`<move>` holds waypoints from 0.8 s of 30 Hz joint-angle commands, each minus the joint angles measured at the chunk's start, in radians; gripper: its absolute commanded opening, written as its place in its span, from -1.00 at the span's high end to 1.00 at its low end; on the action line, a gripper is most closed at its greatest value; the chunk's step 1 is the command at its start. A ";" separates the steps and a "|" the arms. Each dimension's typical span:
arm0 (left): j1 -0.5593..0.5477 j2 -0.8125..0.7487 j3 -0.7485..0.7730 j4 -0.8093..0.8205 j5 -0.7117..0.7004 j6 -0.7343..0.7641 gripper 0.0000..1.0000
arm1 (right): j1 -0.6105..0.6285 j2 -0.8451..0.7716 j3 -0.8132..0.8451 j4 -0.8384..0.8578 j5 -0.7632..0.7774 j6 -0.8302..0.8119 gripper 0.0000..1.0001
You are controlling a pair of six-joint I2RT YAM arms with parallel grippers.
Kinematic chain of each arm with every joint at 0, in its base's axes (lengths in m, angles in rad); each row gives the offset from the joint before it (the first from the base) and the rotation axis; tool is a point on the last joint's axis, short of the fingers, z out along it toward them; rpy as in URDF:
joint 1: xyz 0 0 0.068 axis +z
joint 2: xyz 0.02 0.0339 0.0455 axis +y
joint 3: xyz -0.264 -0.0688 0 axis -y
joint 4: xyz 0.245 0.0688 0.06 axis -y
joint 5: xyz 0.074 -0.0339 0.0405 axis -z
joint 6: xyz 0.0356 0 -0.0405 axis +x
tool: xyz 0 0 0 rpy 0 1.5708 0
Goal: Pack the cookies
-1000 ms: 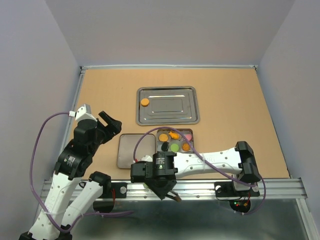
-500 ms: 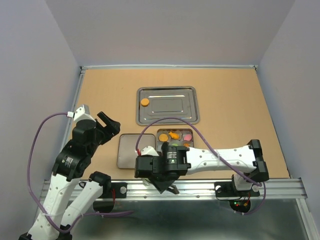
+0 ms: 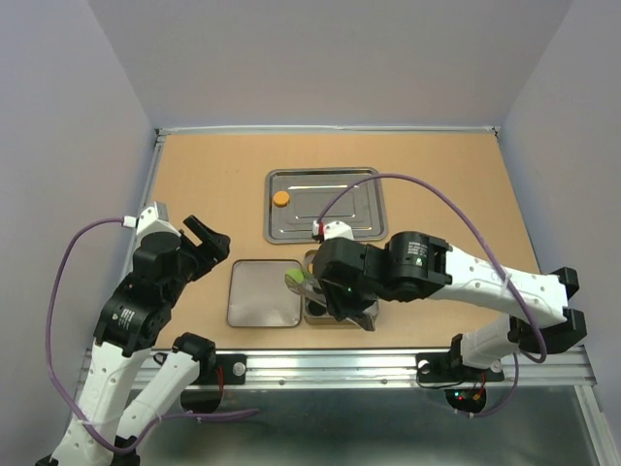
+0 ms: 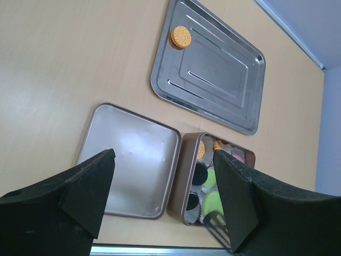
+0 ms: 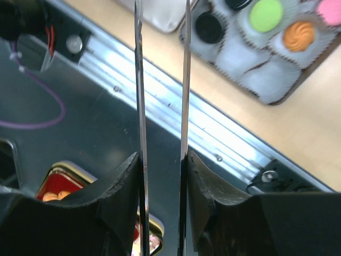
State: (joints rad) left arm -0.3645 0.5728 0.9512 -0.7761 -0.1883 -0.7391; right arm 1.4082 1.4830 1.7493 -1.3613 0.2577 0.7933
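Observation:
An open tin (image 4: pixel 185 176) holds white paper cups with orange, black, green and pink cookies. They also show in the right wrist view: black (image 5: pixel 209 26), green (image 5: pixel 265 14), orange (image 5: pixel 300 35). One orange cookie (image 3: pixel 280 198) lies on the steel tray (image 3: pixel 374 231). My right gripper (image 5: pixel 162 154) is shut on metal tongs (image 5: pixel 139 80) and hangs over the tin (image 3: pixel 340 321). A green cookie (image 3: pixel 293 279) sits at the tong tips by the tin's left edge and seems held. My left gripper (image 3: pixel 209 239) is open and empty, above the table left of the lid.
The tin's flat lid (image 3: pixel 262 293) lies just left of the tin. The metal rail (image 3: pixel 388 367) runs along the near edge. The right arm hides most of the tin from above. Another red tin (image 5: pixel 64 184) shows below the rail.
My right arm swung from over the near rail up and back over the tin, bringing the tongs to the tin's left edge. The left arm barely shifted.

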 commanded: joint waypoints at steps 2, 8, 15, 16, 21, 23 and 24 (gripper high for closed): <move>0.004 0.015 0.047 0.006 -0.007 -0.005 -0.71 | -0.159 -0.053 -0.023 -0.028 0.011 -0.107 0.17; 0.004 0.019 0.050 0.011 0.001 -0.009 -0.71 | -0.258 -0.121 -0.126 -0.028 -0.081 -0.148 0.17; 0.004 0.030 0.050 0.023 0.007 -0.006 -0.71 | -0.259 -0.237 -0.304 -0.027 -0.166 -0.068 0.21; 0.006 0.030 0.049 0.024 0.006 -0.006 -0.71 | -0.259 -0.247 -0.318 -0.025 -0.172 -0.063 0.21; 0.004 0.035 0.024 0.047 0.016 -0.009 -0.72 | -0.259 -0.289 -0.395 0.005 -0.210 -0.057 0.21; 0.004 0.032 0.015 0.055 0.020 -0.011 -0.71 | -0.259 -0.291 -0.405 0.021 -0.222 -0.055 0.21; 0.004 0.030 0.012 0.055 0.020 -0.011 -0.71 | -0.259 -0.285 -0.405 0.024 -0.227 -0.055 0.21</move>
State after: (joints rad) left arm -0.3645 0.5999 0.9638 -0.7700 -0.1719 -0.7429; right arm 1.1469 1.2068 1.3571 -1.3621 0.0658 0.7235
